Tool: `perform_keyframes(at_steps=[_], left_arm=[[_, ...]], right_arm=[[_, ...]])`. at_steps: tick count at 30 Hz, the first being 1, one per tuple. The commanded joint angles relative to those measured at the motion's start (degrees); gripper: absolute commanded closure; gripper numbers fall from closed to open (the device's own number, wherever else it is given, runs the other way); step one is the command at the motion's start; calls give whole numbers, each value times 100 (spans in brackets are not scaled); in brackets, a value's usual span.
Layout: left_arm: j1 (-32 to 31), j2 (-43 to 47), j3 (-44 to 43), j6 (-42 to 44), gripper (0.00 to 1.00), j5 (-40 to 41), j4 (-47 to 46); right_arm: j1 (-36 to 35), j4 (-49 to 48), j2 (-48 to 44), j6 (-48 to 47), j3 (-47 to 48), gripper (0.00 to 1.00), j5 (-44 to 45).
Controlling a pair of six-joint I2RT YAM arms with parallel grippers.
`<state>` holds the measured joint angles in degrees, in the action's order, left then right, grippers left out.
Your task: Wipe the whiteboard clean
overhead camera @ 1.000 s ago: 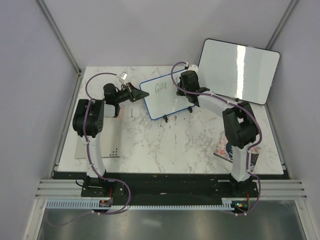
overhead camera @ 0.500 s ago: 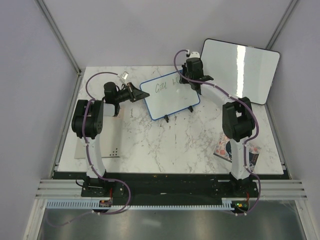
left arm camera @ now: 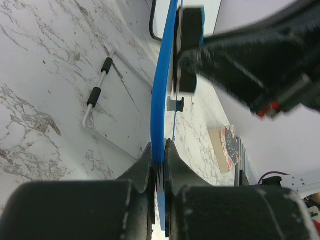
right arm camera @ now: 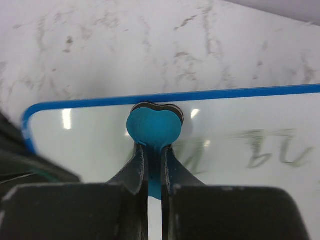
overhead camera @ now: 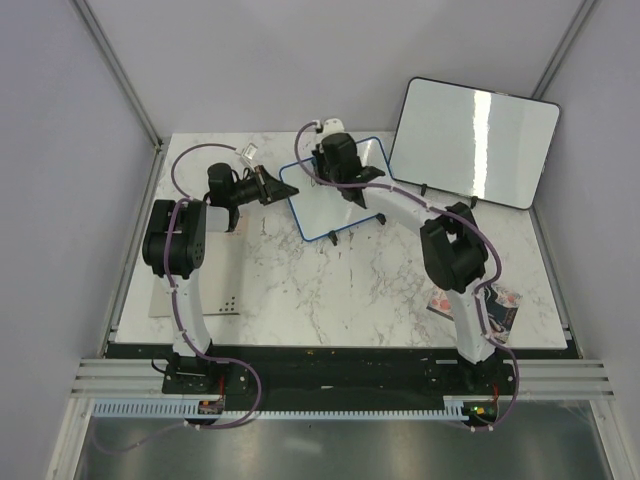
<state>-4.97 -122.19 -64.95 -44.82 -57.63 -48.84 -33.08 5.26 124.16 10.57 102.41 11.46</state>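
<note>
The whiteboard [overhead camera: 325, 212], small with a blue frame, stands tilted at the back middle of the marble table. My left gripper [overhead camera: 272, 187] is shut on its left edge; in the left wrist view the blue frame [left arm camera: 160, 100] runs up from between the jaws of this gripper [left arm camera: 159, 156]. My right gripper [overhead camera: 335, 165] is shut on a blue eraser [right arm camera: 154, 127], which presses on the board's face [right arm camera: 240, 200] just under the top frame near the left corner. Dark scribbles [right arm camera: 260, 150] show to the eraser's right. The eraser [left arm camera: 190, 45] also shows against the board in the left wrist view.
A larger black-framed blank whiteboard [overhead camera: 470, 140] leans at the back right. A printed card [overhead camera: 497, 305] lies near the right arm's base and a white sheet [overhead camera: 165, 300] at the table's left edge. The board's wire foot [left arm camera: 97, 95] rests on the marble.
My right gripper has swept the eraser from the board's upper right to its upper left. The left gripper and the board have stayed where they were.
</note>
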Motion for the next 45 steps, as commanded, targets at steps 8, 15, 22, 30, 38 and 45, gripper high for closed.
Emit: perform_keyframes(at_steps=[8,15,22,30,38,45], left_arm=[[-452,37,-18,905,98,-785,393],[-452,64,-27,913,98,-794,419],[-452,73,-27,940,98,-794,454],[-461,81,-18,993,98,-785,498],[-513,73,-18,1036,98,-785,568],[-557,108,-44,1238,98,-759,805]], right_arm=[[-1306,617,1102,59,297,100,1318],[-508,477,830,174,-449,100,2140],[600,152,575,17,-942,100,2045],[22,72,241,-265,-1144,100,1113],[-1077,230,468,-151,-785,100,348],[-806,485,803,-187,-231,100,743]])
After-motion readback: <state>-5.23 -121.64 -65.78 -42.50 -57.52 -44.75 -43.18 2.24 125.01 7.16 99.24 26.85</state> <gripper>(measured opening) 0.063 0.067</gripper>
